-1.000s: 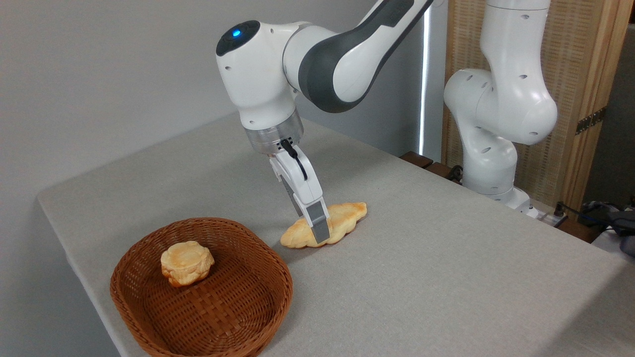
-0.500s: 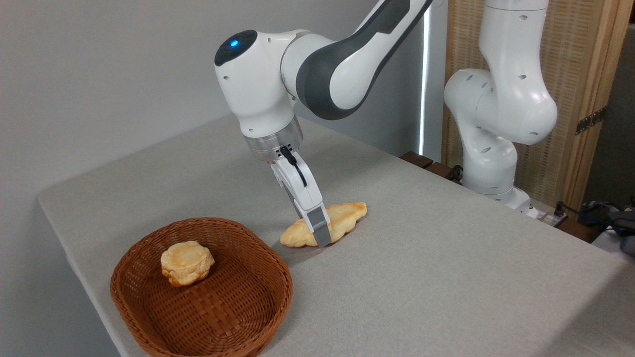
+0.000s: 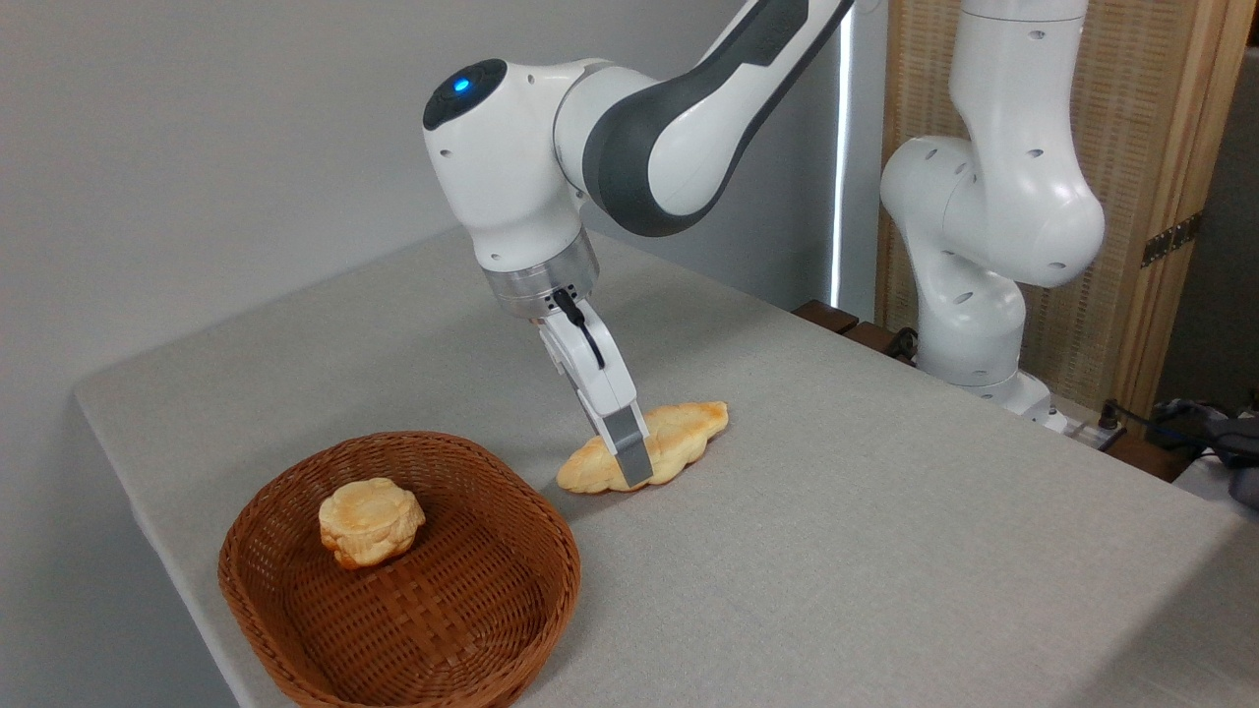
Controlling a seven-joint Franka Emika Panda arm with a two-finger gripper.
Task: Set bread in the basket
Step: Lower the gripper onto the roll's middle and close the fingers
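Observation:
The bread (image 3: 689, 433), a long golden braided loaf, lies on the grey table to the right of the basket (image 3: 295, 644). My gripper (image 3: 631, 460) is down over the loaf's middle, seen edge-on. Its near finger (image 3: 629, 442) stands in front of the bread and reaches almost to the tabletop. The far finger is hidden behind the loaf, so how wide the jaws stand does not show. The brown wicker basket sits at the table's front left corner, apart from the bread.
A small round golden bun (image 3: 371, 520) lies inside the basket toward its left. The arm's white base (image 3: 969, 324) stands at the table's far right edge. The table's front left edge (image 3: 157, 551) runs close beside the basket.
The gripper dropped a little onto the bread and then held there. The bread stayed nearly where it was on the table.

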